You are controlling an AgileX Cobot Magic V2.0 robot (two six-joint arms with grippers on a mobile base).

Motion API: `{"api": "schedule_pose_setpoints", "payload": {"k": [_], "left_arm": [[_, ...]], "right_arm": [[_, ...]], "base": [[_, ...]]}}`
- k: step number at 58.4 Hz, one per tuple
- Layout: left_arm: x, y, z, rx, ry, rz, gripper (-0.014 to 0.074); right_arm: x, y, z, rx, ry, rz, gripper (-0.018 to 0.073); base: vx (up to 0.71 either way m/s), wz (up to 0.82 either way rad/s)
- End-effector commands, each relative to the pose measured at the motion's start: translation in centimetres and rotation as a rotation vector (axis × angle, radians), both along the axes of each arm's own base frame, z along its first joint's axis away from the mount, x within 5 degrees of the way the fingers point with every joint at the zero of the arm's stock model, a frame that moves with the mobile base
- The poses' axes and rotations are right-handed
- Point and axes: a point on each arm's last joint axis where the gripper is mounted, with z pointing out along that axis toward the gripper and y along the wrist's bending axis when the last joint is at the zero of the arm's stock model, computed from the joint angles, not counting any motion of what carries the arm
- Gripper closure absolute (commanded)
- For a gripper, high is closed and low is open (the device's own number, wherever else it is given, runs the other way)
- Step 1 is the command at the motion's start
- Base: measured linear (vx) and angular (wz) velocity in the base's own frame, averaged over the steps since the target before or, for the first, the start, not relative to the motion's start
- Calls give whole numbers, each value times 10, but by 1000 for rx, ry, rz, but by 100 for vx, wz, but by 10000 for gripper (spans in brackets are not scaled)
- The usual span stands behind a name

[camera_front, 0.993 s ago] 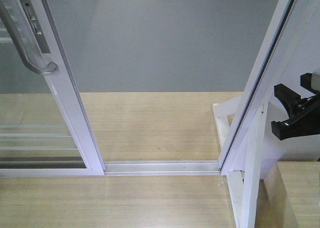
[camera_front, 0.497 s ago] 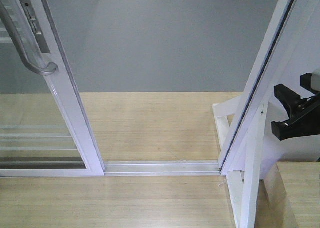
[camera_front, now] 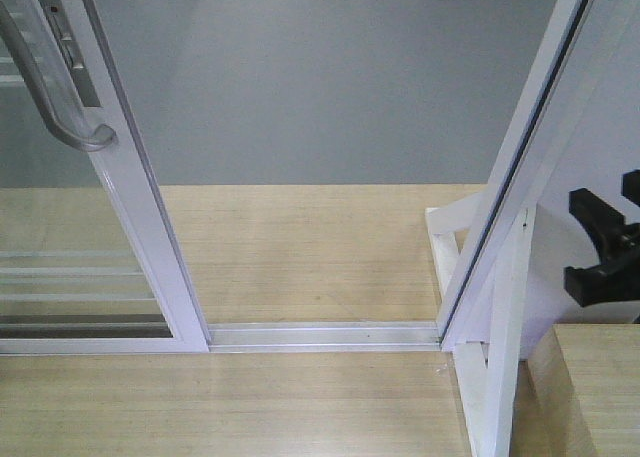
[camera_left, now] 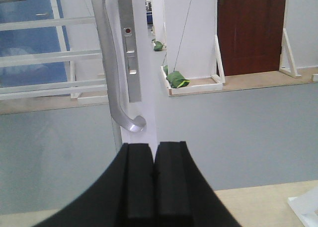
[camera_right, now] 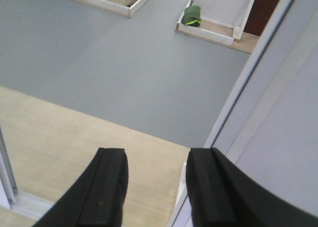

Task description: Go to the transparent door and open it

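Observation:
The transparent door stands at the left of the front view, with horizontal bars across its glass and its white stile leaning. Its curved grey handle sits on the stile at the top left. In the left wrist view the handle hangs on the stile, just ahead of and above my left gripper, which is shut and empty and does not touch it. My right gripper is at the right edge, beside the slanted post. It is open and empty in the right wrist view.
The floor track runs across the open doorway to the slanted white frame post and its white brace. A wooden box sits at the bottom right. Grey floor lies beyond, with a green bag and a brown door farther off.
My right gripper has moved right and slightly down, partly out of the front view. The door and its handle have not moved.

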Motion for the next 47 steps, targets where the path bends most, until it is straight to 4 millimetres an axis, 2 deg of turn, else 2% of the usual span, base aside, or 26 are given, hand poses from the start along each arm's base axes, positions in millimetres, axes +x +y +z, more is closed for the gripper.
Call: {"api": "schedule_pose_setpoints", "payload": {"k": [1,8,17,22,30,34,47], "left_arm": [[0,0,-1,-21,-72,0,602],[0,0,-1,-21,-72,0,602],[0,0,-1,-21,-72,0,602],[0,0,-1,-21,-72,0,602],[0,0,-1,-21,-72,0,602],[0,0,-1,-21,-71,0,602],[0,0,-1,-21,-69,0,602]], "right_arm": [[-17,-10,8,70,-136,-48,252],[-42,-21,-9,88,-198,-127,362],[-63,-24,-43,8,-241,-130,574],[-71,-24,-61,-20,-264,-118,571],[-77,-24,-92,106,-286,-132,571],[-77,-24,-94,82,-243,-136,571],[-77,-23,-93,74,-273,-124,570]], "base": [[0,0],[0,0],[0,0],[0,0],[0,0],[0,0],[0,0]]}}
